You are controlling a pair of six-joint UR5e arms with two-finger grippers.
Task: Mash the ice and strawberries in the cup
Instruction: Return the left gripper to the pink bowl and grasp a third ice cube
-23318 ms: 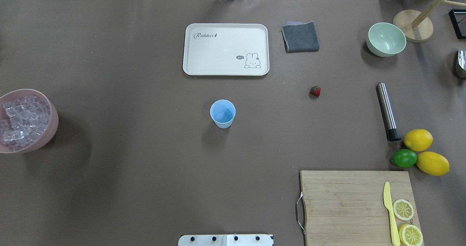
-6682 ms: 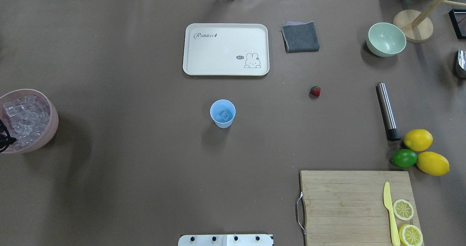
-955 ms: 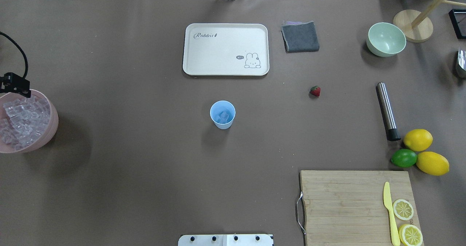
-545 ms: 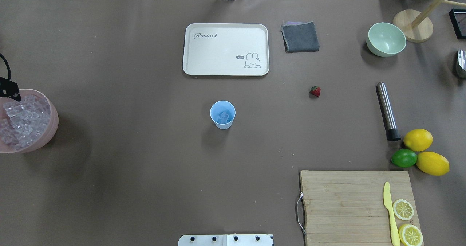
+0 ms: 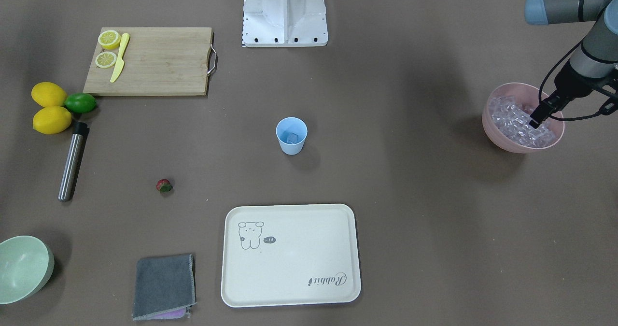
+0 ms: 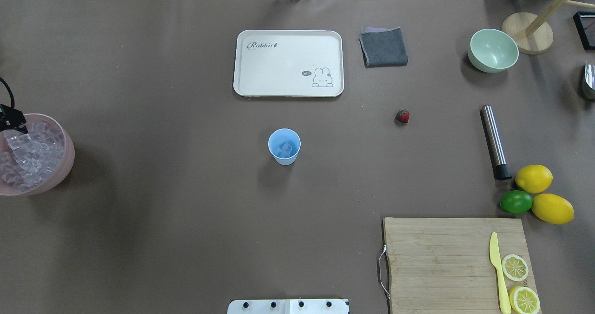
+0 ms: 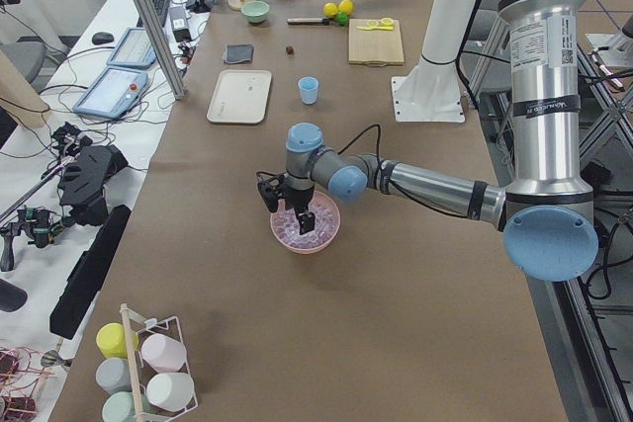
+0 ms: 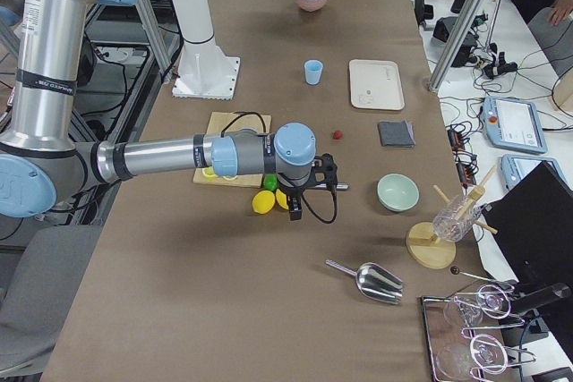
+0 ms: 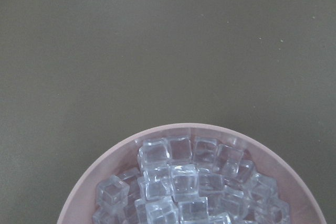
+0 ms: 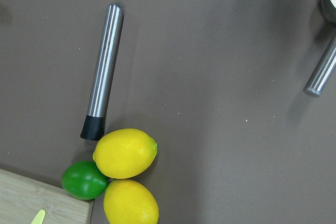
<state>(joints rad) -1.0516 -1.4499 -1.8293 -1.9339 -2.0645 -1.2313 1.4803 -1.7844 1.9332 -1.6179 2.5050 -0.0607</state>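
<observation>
You have ice (image 6: 286, 147) in the cup (image 6: 284, 159) mid worktop (image 6: 186, 188), the strawberry (image 6: 402, 116) lies well apart, nothing is mashed, and the left end effector (image 5: 535, 122) hovers just above the pink bowl (image 5: 502, 140), jaws open.

Two cameras look down on the counter (image 6: 186, 211) from opposite sides; both show the cup (image 6: 284, 159). Two more look along it from its ends. Wrist cameras look down from close up.

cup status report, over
Left gripper above pink bowl of ice, jaws open. Right gripper above lemons, jaws open. Cup holds ice, strawberry apart on table. Nothing blocking cup.
</observation>
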